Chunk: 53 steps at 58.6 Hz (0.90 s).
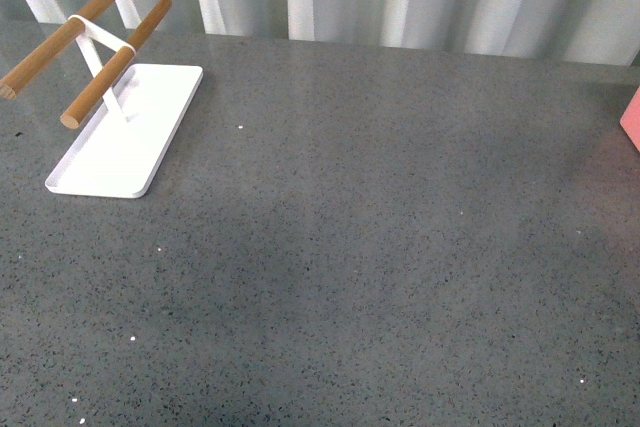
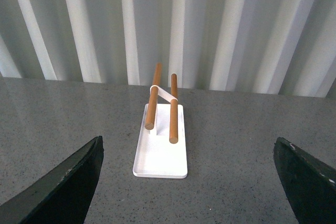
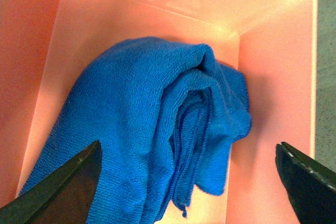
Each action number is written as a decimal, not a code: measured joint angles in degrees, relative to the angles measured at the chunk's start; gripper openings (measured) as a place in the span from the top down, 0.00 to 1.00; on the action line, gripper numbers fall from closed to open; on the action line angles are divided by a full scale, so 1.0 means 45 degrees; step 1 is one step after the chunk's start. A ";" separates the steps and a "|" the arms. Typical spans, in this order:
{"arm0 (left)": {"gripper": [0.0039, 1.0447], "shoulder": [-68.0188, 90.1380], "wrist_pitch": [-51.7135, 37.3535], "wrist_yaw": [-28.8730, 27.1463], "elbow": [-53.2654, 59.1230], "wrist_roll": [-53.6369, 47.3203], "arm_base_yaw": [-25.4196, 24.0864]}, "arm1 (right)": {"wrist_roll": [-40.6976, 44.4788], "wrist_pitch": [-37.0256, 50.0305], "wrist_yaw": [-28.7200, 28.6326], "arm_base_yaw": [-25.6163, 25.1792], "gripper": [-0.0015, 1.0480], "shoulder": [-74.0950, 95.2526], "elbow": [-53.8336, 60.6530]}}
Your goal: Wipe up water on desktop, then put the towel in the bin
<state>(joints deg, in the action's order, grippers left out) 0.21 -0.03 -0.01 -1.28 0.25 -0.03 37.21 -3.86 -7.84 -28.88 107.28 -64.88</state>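
While you look down through the right wrist camera, read the scene like this:

Towel: the towel [image 3: 157, 129] lies inside the bin [image 3: 273, 98], below the right gripper [image 3: 189, 192]; its far end lies near the far wall.
Towel axis: you see its long axis running from between the fingertips away toward the far wall, with the rounded folded end pointing away from the pincer and the loose layered edges facing the wall at the right finger's side.
Towel make: bright blue, fluffy microfibre, folded thick into several soft layers, bulging in the middle.
Bin: salmon-pink, smooth, flat-sided, faintly glossy; its walls rise on both sides of the spread fingers. In the front view only a pink corner [image 1: 631, 119] shows at the right edge.
Right gripper: its two dark fingertips [image 3: 63, 192] stand wide apart, one at each side of the towel, and grip nothing; you cannot tell whether they touch the cloth.
Left gripper: the left gripper [image 2: 189, 182] is also spread wide, with nothing between its dark fingers.
Desktop: the desktop [image 1: 360, 277] is dark grey, stone-like, finely speckled black with a few white flecks.
Tray: straight ahead of the left pincer, well apart from it, you see a flat white tray [image 2: 160, 161] with rounded corners, its long axis pointing away from the pincer.
Rods: two round wooden rods [image 2: 174, 108] sit raised above the tray on a white bracket, running along the tray's length.
Backdrop: a pale ribbed wall [image 2: 210, 24] stands beyond the tray.
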 joint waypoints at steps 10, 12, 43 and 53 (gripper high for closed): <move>0.06 0.0000 0.0000 0.0000 0.0000 0.0000 0.0000 | -0.0534 0.1569 -0.0845 0.0389 0.07 -0.1452 0.0554; 0.06 0.0000 0.0000 0.0000 0.0000 0.0000 0.0000 | -0.0724 0.1914 -0.1171 0.0544 0.07 -0.1948 0.0787; 0.06 0.0000 0.0000 0.0000 0.0000 0.0000 0.0000 | -0.3458 0.0889 -0.7067 0.5644 0.07 -1.1089 0.7392; 0.06 0.0005 0.0000 0.0005 0.0000 0.0000 0.0000 | -0.6003 0.5882 -0.1355 0.6324 0.25 -1.2735 0.9792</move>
<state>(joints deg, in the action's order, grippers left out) 0.23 -0.03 0.01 -1.28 0.25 -0.03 10.20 22.61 -13.93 -0.43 49.98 -20.82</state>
